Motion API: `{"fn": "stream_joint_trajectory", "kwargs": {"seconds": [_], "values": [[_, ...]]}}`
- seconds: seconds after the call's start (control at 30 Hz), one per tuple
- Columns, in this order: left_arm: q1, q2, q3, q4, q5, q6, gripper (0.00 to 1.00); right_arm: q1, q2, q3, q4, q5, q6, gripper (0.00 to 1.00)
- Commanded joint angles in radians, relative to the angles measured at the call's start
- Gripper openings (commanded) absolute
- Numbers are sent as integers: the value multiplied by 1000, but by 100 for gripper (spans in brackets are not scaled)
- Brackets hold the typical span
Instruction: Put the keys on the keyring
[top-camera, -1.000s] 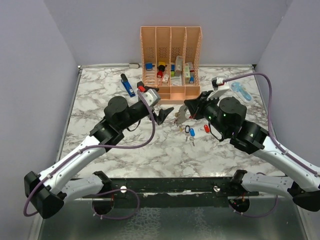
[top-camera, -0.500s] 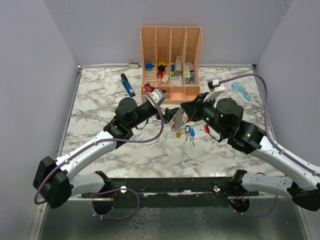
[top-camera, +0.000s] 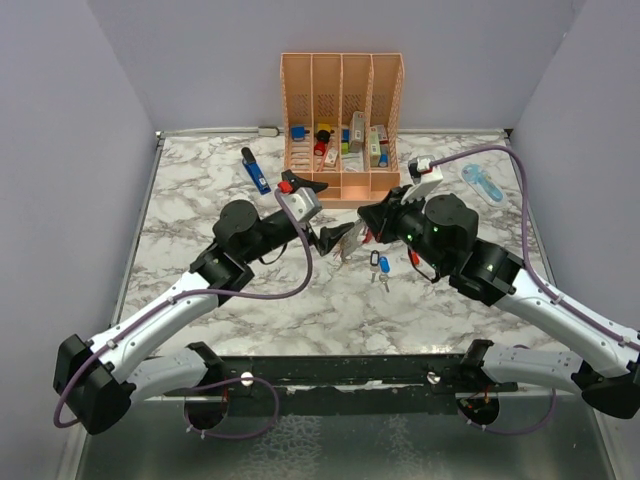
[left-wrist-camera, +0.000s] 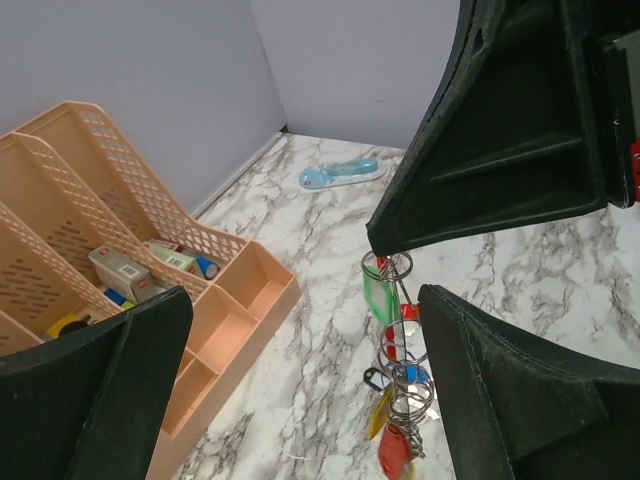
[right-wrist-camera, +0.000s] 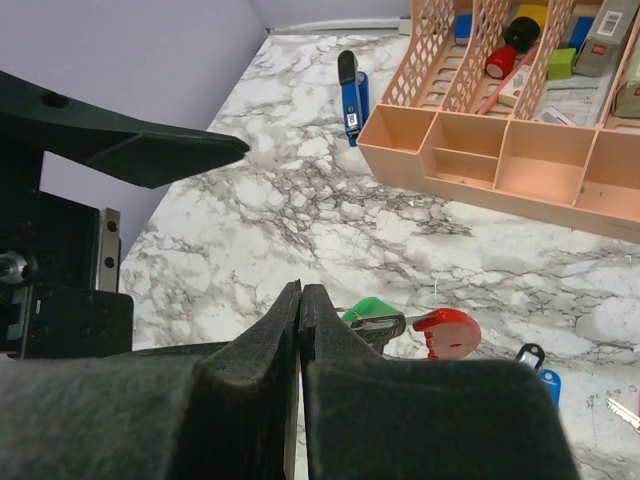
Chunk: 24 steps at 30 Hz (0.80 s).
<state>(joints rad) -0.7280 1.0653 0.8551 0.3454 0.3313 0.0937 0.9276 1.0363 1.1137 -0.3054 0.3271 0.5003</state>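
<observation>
My right gripper (top-camera: 362, 209) is shut; it shows shut in its own view (right-wrist-camera: 301, 290). Below its black fingers (left-wrist-camera: 500, 130) in the left wrist view hangs the keyring (left-wrist-camera: 398, 335), a chain of metal rings with a red piece at the top. On it hang a green key (left-wrist-camera: 381, 297), a yellow key (left-wrist-camera: 380, 412) and a red key (left-wrist-camera: 395, 452). My left gripper (top-camera: 330, 238) is open, and the tip of its front finger is by the hanging bunch. A blue key (top-camera: 383, 265) and a red key (top-camera: 413, 257) lie on the table.
The peach slotted organizer (top-camera: 342, 100) with small coloured items stands at the back, close behind both grippers. A long blue pen-like tool (top-camera: 256, 170) lies to its left. A light blue item (top-camera: 480, 182) lies at the back right. Purple walls enclose the marble table (top-camera: 200, 190).
My left gripper has moved only slightly beside the right gripper, and the hanging bunch is by the tip of its front finger. The right gripper has shifted slightly left.
</observation>
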Motion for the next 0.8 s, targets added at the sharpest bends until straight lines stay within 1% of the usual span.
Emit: {"fn": "stream_joint_trajectory", "kwargs": {"seconds": [0.0, 0.07, 0.17, 0.27, 0.4, 0.53, 0.77], "values": [[1, -60, 10, -23, 5, 33, 99, 2, -1, 25, 49, -14, 7, 1], [1, -53, 10, -1, 49, -22, 99, 2, 0, 22, 58, -23, 8, 1], [1, -16, 7, 35, 71, -68, 99, 3, 6, 24, 66, -42, 10, 1], [1, 2, -10, 86, 92, -77, 99, 2, 8, 22, 72, -53, 14, 1], [1, 33, -18, 98, 126, -90, 99, 2, 2, 21, 76, -53, 14, 1], [1, 58, -54, 146, 138, -98, 99, 2, -9, 19, 78, -48, 15, 1], [1, 94, -132, 303, 168, -144, 97, 2, -6, 18, 89, -58, 21, 1]]}}
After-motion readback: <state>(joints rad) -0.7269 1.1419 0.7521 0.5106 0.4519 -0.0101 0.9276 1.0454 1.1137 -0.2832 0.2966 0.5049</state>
